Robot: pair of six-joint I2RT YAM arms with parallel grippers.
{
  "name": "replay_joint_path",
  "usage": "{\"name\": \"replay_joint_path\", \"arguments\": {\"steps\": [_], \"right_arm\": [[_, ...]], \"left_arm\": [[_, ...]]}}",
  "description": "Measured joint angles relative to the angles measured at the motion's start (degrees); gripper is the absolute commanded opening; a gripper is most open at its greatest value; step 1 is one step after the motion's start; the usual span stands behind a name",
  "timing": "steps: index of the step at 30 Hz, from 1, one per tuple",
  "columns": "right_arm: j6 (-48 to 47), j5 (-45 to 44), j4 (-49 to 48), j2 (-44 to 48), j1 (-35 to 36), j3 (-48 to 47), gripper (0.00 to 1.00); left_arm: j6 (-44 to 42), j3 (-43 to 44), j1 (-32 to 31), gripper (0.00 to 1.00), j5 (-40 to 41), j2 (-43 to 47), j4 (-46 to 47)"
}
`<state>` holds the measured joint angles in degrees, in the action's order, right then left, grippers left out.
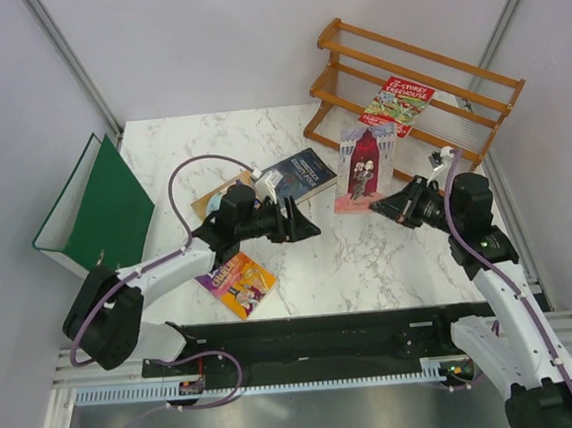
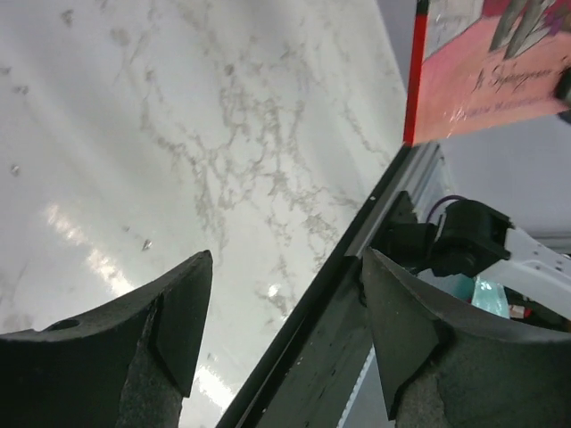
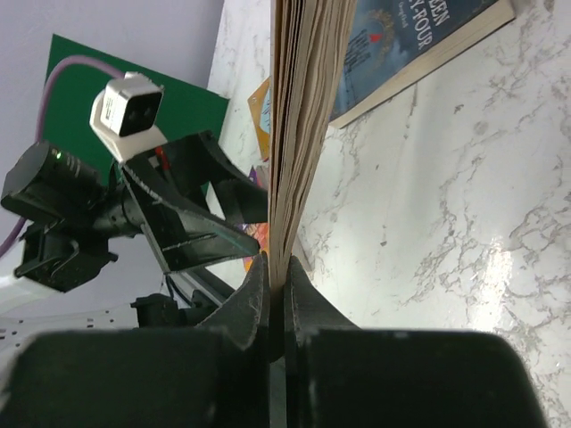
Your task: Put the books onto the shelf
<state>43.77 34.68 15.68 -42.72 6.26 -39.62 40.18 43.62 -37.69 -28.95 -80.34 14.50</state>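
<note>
The right pincer (image 1: pixel 389 204) is pressed together on the lower edge of the pink book (image 1: pixel 367 168), holding it on end above the table (image 1: pixel 369 267), long axis near upright. From that pincer the shelf (image 1: pixel 423 59) lies at about 1 o'clock, close by, with the red book (image 1: pixel 396 104) already leaning on it. The right arm is clearly the nearer one. The left pincer (image 1: pixel 307 227) is spread and empty at about 8 o'clock of the pink book, just beside the dark blue book (image 1: pixel 303 176).

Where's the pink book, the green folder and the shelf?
pink book (image 1: pixel 365 166), top view, middle of its cover.
green folder (image 1: pixel 113 213), top view, on its front cover.
shelf (image 1: pixel 412 55), top view, on its top rail.
</note>
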Motion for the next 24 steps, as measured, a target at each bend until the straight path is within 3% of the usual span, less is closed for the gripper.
{"name": "replay_joint_path", "arguments": {"steps": [5,11,24], "right_arm": [[-0.07,-3.96,-1.27,-3.72,0.0,-0.07,0.0],[1.2,-7.67,-6.64,-9.73,0.0,-0.61,0.0],[7.34,-8.9,-18.67,-19.67,-0.28,-2.47,0.0]], "left_arm": [[-2.16,-2.01,-1.01,0.77,6.99,4.57,-9.46],[-3.23,-4.26,-1.73,0.78,13.6,16.2,-17.88],[-3.72,-10.84,-1.73,0.78,16.65,27.43,-25.51]]}}
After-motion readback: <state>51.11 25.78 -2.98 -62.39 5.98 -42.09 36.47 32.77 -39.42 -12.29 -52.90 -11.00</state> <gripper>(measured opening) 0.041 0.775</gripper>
